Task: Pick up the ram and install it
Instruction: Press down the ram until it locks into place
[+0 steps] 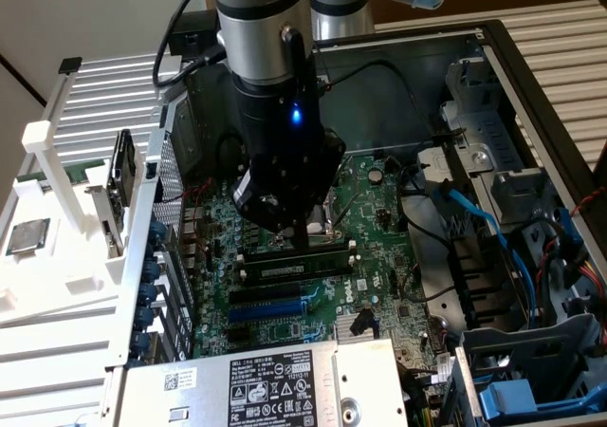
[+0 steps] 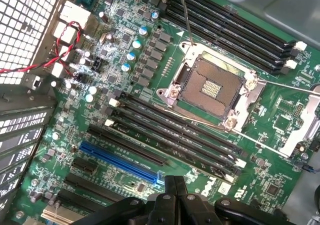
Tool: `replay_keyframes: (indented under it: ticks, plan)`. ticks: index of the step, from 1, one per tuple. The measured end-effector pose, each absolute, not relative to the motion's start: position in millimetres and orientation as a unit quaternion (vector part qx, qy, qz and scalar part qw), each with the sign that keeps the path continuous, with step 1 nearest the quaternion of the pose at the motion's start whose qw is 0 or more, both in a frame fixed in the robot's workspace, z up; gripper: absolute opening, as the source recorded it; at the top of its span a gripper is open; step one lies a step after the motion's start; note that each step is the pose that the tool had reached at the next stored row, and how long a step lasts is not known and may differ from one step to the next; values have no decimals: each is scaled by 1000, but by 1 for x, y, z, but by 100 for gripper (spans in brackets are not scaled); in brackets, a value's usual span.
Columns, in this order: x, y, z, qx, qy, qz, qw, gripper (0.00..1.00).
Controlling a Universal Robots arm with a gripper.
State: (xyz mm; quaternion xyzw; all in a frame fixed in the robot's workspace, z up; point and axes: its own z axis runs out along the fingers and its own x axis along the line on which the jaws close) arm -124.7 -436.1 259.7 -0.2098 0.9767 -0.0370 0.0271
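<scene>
Here the gripper [image 1: 305, 230] hangs low over the motherboard's memory slots [image 1: 294, 266], aligned for seating; whether its fingers are parted cannot be told.

Green motherboard [image 2: 125, 50] — blue slot [image 2: 120, 161], black slots [image 2: 175, 130]

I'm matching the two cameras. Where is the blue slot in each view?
Exterior view: the blue slot lies low and centre, between the black memory slots and the labelled silver box.
Wrist view: the blue slot runs alongside the black memory slots.
Shared landmark: the black memory slots.
</scene>
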Motion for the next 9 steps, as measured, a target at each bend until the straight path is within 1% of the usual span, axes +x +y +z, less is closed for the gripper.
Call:
replay_keyframes:
  ticks: [4,9]
  plan:
    - [-125,-436,261,-199,979,-36,23,10]
    - [-124,-435,261,-188,981,-36,22,10]
